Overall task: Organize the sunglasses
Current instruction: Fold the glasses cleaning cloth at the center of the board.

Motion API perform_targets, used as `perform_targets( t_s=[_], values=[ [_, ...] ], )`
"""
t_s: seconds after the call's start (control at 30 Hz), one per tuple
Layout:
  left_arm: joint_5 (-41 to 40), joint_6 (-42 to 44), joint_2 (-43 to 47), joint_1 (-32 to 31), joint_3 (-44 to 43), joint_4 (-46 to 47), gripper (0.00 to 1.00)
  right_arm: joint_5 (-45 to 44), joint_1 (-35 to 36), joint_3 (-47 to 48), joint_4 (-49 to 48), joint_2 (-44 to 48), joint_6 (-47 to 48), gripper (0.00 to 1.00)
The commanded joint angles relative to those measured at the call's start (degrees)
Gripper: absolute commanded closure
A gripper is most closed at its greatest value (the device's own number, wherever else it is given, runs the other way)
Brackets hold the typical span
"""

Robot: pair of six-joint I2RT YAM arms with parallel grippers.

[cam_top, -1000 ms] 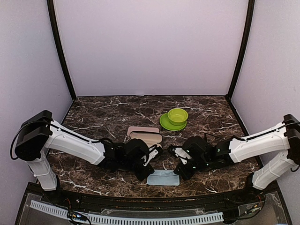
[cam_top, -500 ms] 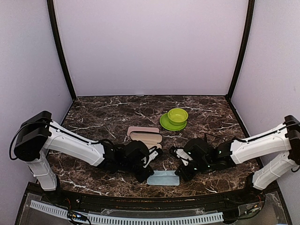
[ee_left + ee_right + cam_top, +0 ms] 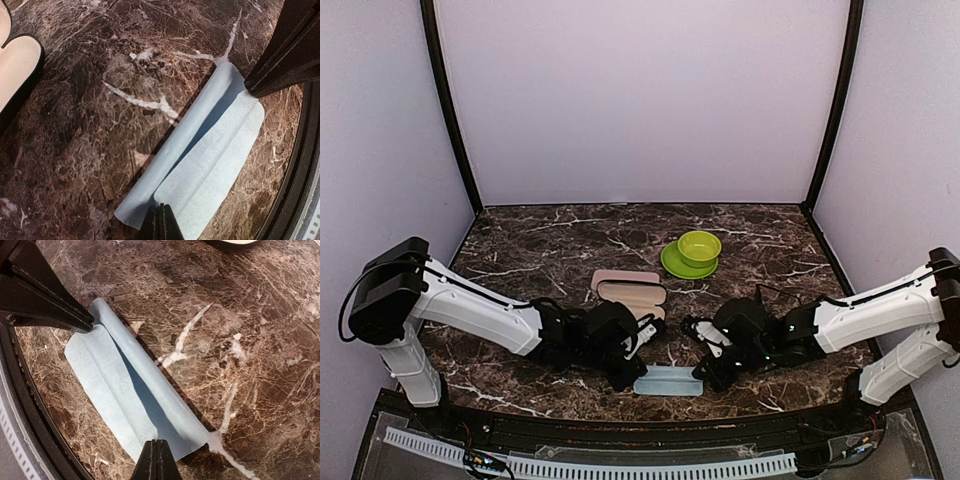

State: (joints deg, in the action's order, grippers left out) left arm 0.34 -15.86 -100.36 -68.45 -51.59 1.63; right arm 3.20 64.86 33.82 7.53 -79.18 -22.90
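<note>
Top external, lower centre: left gripper point(image 3: 160, 225), right gripper point(image 3: 156, 457) clamped on pale blue folded cloth point(image 3: 667, 381).
No sight of sunglasses, perhaps at pink rectangular case point(image 3: 620, 276) mid-frame; likely light, fragile, best held at bridge.

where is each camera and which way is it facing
top: above and behind the bases, looking down on the table; both arms show.
left wrist: on left arm, down at the cloth; left fingers at bottom.
right wrist: on right arm, down at the cloth; right fingers at bottom.
shared: both wrist views show the cloth and the other arm's fingers.
</note>
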Motion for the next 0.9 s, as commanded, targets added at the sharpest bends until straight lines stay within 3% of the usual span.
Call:
perform_targets(
  t_s=[0.0,0.5,0.87],
  values=[
    [-0.03,-0.94,1.94,-0.77,0.77,-0.43,1.0,-0.11,0.55,-0.48,-1.39,0.54,-0.83,1.0],
    [0.01,-0.91,0.74,-0.99,0.02,-1.06,0.98,0.96,0.96,-0.78,-1.81,-0.71,-1.18,1.0],
    [0.24,-1.56,1.03,-1.62,-0.08,-1.77,0.85,1.71,1.53,-1.37,-2.46,-0.41,-2.05,0.86]
  ],
)
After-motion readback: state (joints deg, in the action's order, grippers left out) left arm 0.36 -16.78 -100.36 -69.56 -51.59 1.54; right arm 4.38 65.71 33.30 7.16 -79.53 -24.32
